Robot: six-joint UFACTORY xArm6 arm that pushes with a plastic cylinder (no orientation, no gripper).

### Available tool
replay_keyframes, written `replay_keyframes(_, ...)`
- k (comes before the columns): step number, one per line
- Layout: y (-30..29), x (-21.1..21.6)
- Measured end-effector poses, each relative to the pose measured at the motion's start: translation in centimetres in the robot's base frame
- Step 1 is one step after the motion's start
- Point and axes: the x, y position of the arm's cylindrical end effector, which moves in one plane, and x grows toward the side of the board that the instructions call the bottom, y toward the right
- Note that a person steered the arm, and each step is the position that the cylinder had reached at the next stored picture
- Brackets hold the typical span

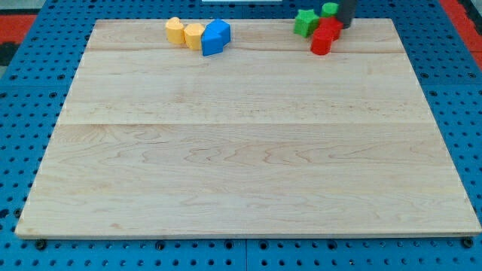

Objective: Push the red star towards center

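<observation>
The red star (329, 29) lies near the board's top edge, right of the middle. My tip (345, 26) sits right against its upper right side; the dark rod rises out of the view's top. A red cylinder (321, 44) touches the star from below left. A green star (305, 21) lies just left of the red star, and a green round block (330, 9) lies just above it, beside the rod.
A yellow block (175, 30), a second yellow block (194, 35) and a blue block (216, 37) sit in a row at the top left. The wooden board (248, 150) lies on a blue pegboard (22, 90).
</observation>
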Motion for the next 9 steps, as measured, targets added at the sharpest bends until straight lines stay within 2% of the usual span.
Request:
replay_keyframes(1,-3.4,3.4)
replay_keyframes(2,-4.0,9.1)
replay_keyframes(3,-4.5,8.7)
replay_keyframes(4,-4.0,4.7)
replay_keyframes(5,-9.5,4.6)
replay_keyframes(7,-14.1,8.6)
replay_keyframes(8,-12.8,2.6)
replay_keyframes(9,-17.0,1.9)
